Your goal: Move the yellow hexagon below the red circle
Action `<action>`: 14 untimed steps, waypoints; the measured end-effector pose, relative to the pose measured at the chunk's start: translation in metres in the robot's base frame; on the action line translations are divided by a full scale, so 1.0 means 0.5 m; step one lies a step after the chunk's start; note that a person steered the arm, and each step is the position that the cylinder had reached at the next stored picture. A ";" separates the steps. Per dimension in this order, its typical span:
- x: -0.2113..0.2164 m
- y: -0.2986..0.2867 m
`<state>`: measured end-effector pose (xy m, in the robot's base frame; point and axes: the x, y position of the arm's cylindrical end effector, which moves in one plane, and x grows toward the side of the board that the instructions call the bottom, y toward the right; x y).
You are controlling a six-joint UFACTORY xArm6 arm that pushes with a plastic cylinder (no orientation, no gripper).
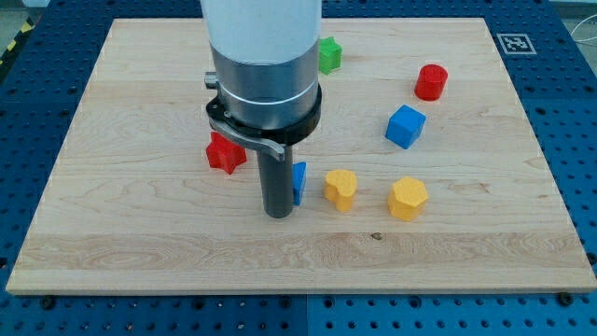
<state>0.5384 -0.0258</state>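
The yellow hexagon point(408, 199) lies toward the view's lower right on the wooden board point(140, 233). The red circle point(431, 82) stands toward the view's upper right, well above the hexagon and slightly right of it. My tip point(278, 214) rests on the board left of centre, far to the left of the hexagon. A blue block point(298, 182), mostly hidden behind the rod, touches the rod's right side. A second yellow block point(340, 189) lies between the tip and the hexagon.
A blue cube point(405, 126) lies between the red circle and the yellow hexagon. A red star-shaped block point(225, 153) sits left of the rod. A green block point(329, 55) peeks out beside the arm at the view's top.
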 end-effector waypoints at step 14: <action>-0.072 0.434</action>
<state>0.5022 0.1911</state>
